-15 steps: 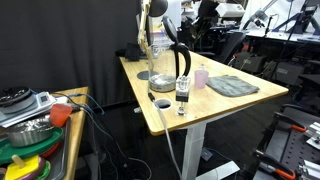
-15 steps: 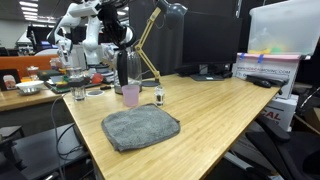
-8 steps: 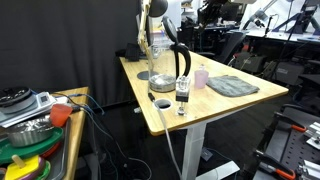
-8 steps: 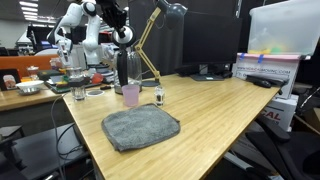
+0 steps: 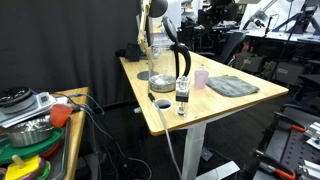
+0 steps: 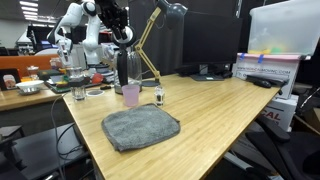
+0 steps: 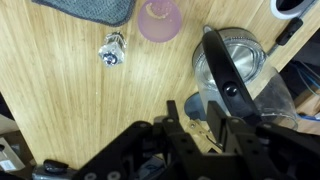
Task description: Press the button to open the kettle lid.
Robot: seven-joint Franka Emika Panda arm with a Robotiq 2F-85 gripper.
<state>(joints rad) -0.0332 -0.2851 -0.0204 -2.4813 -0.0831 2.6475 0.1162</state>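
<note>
Wooden surface (image 7: 60, 100): fingers (image 7: 176, 118) apart above it, kettle (image 7: 250, 60) just ahead of them, pink cup (image 7: 158, 20) and small bottle (image 7: 113, 48) farther ahead.

The top edge of the wrist view cuts off the cloth (image 7: 88, 8) and the pink cup (image 7: 158, 18), and the end effector (image 7: 207, 125) covers part of the kettle (image 7: 245, 62). In an exterior view the lid (image 6: 125, 52) is too small and dark for us to read. The end effector's jaws stand partly open.
</note>
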